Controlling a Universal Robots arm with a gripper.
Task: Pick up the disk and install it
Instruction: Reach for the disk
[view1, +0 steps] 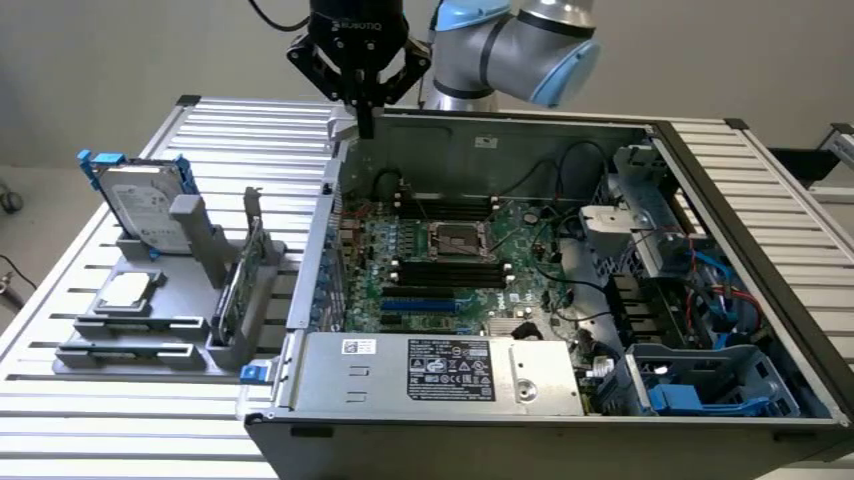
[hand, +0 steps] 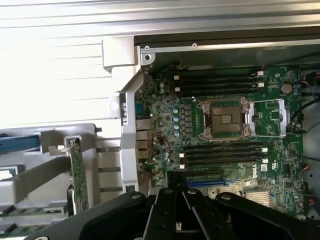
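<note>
One slatted metal table (view1: 120, 420), spread beneath the claw (view1: 364, 128) and bearing all that follows.

One open computer case (view1: 747, 200), lying on its side with the interior facing up; its rear corner wall sits directly under the claw.

One robot arm (view1: 527, 45), grey with blue joint caps, rising behind the case and carrying the claw.

One motherboard (view1: 454, 250) on the case floor, below the claw and nearer the camera in the exterior view. The wrist view looks down on this board (hand: 225, 145) and its bare processor socket (hand: 223, 119).

One power supply box (view1: 441, 370), silver with a black label, at the end of the case farthest from the claw.

One grey stand (view1: 147, 330), outside the case, well apart from the claw toward the exterior view's left.

One claw, black, fingers pinched together with nothing between them, poised above the case edge; also seen in the wrist view (hand: 176, 195).

One disk (view1: 140, 205), silver with blue rails, upright in the stand, well apart from the claw and untouched.

One green card (view1: 238, 285), standing on edge in the stand on its claw-side end.

One small square chip (view1: 124, 292), flat on the stand, just in front of the disk.
</note>
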